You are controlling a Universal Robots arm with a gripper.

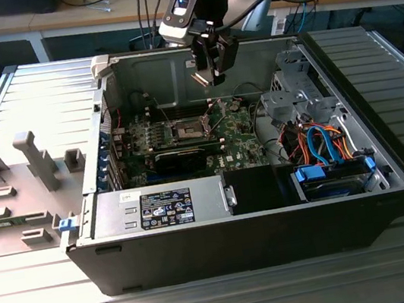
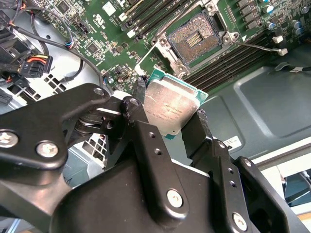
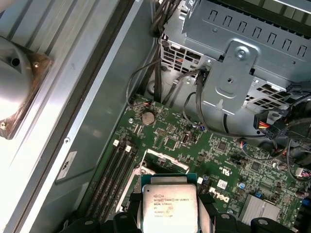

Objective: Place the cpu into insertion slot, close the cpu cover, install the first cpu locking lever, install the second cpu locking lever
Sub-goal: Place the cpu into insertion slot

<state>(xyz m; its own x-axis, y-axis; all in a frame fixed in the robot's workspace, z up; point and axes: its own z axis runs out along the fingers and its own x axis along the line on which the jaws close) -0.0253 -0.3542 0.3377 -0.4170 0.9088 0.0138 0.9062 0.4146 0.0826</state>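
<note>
My gripper (image 2: 167,116) is shut on the cpu (image 2: 167,109), a flat square chip with a silvery top and a green edge, also seen as the cpu (image 3: 167,206) in the first wrist view. In the exterior view the gripper (image 1: 213,73) hangs inside the open case, above and behind the insertion slot (image 1: 189,129). The second wrist view shows the insertion slot (image 2: 194,39) uncovered, its pin field bare inside a silver rim. The cpu cover (image 2: 160,60) stands swung open beside it. A thin locking lever (image 2: 260,47) sticks out across the memory slots.
The green motherboard (image 1: 236,127) lies in the case floor. A metal drive cage (image 3: 243,63) and bundled cables (image 1: 323,140) sit at the exterior view's right. A black card (image 1: 184,157) and the power supply (image 1: 161,206) lie in front. A grey panel (image 1: 28,171) rests at the left.
</note>
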